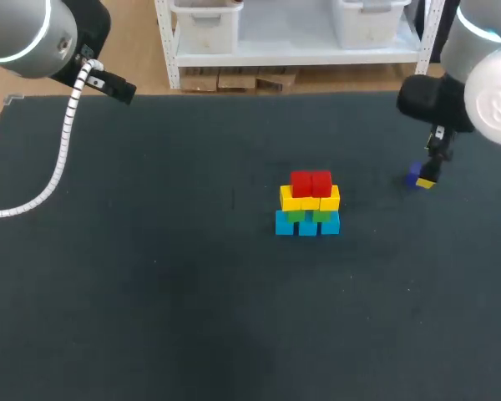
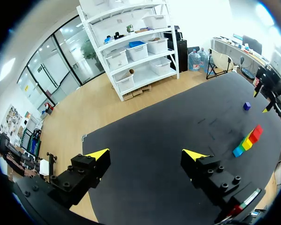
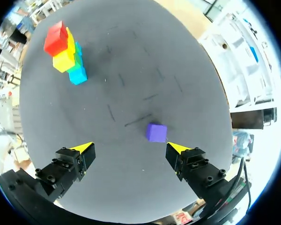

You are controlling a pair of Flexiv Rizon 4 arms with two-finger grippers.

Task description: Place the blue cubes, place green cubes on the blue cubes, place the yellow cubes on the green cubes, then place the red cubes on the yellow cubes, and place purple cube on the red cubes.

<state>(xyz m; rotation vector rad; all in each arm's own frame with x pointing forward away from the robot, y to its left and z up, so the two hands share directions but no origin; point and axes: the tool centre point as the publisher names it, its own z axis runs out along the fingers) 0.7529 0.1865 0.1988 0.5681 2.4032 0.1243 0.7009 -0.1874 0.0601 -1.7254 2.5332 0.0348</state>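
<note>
Purple cube (image 3: 156, 132) lies alone on the table (image 1: 150, 292) toward its right side, bare mat all around it. It is well apart from the stack (image 1: 308, 203) and just ahead of the right gripper (image 3: 131, 147), whose fingers are spread wide. Left gripper (image 2: 146, 153), also wide, hangs near the far left corner.

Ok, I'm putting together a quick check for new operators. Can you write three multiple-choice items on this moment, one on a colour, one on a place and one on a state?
1. Which colour tops the stack? A) yellow B) green C) red
2. Where is the purple cube? A) on top of the stack B) on the table by the right gripper C) leaning against the stack
3. The right gripper's fingers are: A) open B) shut on the purple cube C) shut, empty

Answers: 1 C, the red cubes sit highest. 2 B, it lies apart from the stack. 3 A, the fingers stand wide apart, touching nothing.
</note>
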